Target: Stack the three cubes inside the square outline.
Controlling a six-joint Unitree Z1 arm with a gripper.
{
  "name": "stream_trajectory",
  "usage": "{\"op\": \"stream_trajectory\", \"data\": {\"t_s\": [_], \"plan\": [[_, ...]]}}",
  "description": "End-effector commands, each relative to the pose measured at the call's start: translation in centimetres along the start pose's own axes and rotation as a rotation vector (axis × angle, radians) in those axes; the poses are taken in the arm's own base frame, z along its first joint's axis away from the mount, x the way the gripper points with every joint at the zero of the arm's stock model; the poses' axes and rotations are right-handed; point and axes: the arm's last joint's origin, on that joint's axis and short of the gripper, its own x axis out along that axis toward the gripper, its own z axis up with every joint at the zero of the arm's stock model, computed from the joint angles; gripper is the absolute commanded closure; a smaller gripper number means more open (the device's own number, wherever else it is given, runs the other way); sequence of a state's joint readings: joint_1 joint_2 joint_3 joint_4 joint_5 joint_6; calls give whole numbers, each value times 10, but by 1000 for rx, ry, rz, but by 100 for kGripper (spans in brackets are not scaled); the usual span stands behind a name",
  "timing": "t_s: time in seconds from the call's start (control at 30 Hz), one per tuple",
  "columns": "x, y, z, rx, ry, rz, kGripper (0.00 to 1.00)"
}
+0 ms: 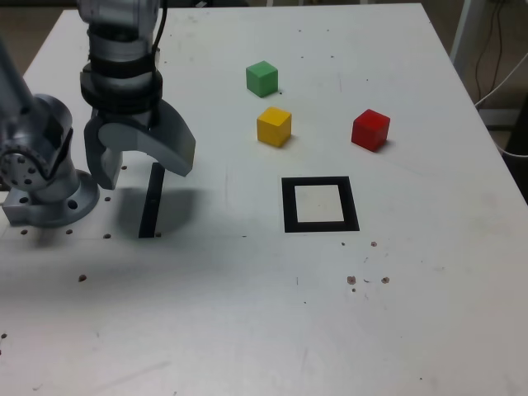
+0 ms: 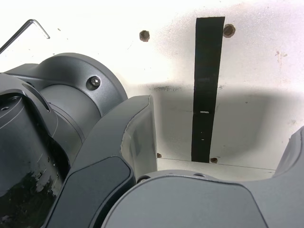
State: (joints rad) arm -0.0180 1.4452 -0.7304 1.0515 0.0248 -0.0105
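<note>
A white table (image 1: 247, 330), speckled with small brown marks and bolt holes, fills the exterior view; cables hang past its far edge at that view's right. The square outline (image 1: 320, 204) lies near the table's middle, its white centre bare; it serves here as the landmark. The yellow cube (image 1: 274, 126) sits beyond the outline and a little to the exterior view's left of it; the green cube (image 1: 262, 78) sits farther back on the same side, apart from the yellow one; the red cube (image 1: 370, 129) sits beyond the outline toward the exterior view's right, well apart from the other two. All three rest on the table, none touching the outline or each other. Well to the exterior view's left of the outline lies a straight black strip (image 1: 152, 200); the gripper (image 1: 142, 169) hangs above the strip, pointing down, its jaws spread wide with nothing between them; its shadow falls across the strip. The arm's grey base (image 1: 45, 177) stands farther from the outline than the strip. In the wrist view the strip (image 2: 207, 85) runs between the spread jaws; a hex key (image 2: 26, 31) lies near the base.
</note>
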Motion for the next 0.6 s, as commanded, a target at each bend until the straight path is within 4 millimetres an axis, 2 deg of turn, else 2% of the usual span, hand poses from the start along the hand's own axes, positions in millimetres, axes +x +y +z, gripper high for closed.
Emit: {"op": "stream_trajectory", "data": {"t_s": [0.0,0.57], "plan": [[0,0,-1,0,1,2,1],[0,0,3,0,7,4,1]]}}
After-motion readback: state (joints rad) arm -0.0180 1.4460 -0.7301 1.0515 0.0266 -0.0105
